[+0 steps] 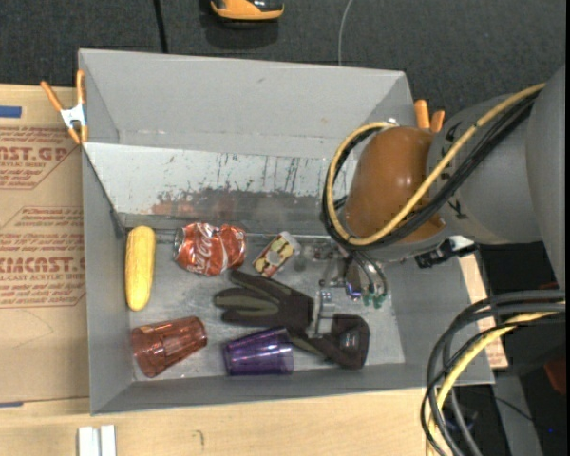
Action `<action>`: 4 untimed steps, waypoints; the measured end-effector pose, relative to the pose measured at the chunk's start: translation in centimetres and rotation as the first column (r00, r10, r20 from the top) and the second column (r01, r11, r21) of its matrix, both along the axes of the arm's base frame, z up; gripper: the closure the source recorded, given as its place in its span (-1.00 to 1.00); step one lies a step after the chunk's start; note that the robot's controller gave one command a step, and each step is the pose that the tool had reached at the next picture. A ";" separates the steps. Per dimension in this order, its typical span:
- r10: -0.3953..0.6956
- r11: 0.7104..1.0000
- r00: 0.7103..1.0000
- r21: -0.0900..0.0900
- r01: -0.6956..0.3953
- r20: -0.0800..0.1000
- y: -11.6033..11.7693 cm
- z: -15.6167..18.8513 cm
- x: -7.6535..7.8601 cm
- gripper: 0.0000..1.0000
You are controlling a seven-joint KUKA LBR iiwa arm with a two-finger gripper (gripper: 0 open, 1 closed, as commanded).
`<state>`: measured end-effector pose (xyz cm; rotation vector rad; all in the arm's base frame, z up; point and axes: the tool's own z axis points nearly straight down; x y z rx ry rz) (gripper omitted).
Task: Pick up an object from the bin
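Dark brown fabric glove (266, 302) lies in the lower right of the grey metal bin (247, 103), beside a purple plastic cup (256, 353); the gripper (328, 304) hangs over its cuff, spread or closed I cannot tell. Nothing looks lifted yet; grasp and raise remain

The bin (218, 112) is matt grey metal, scuffed; the glove (266, 302) looks dull cloth; below the glove a purple cup (256, 354) is glossy translucent plastic; above it, a crumpled can (209, 248) shines.
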<state>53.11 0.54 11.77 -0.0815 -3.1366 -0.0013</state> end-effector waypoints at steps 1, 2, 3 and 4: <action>-0.062 0.998 0.998 0.001 0.062 0.006 -1.0 0.6 -1.5 -1.00; -0.165 0.986 0.986 0.000 0.165 0.005 0.4 -4.8 -3.1 -1.00; -0.242 0.970 0.970 -0.001 0.242 0.006 -0.2 -4.8 -4.7 1.00; -0.242 0.970 0.970 -0.001 0.242 0.006 -0.2 -4.8 -4.7 1.00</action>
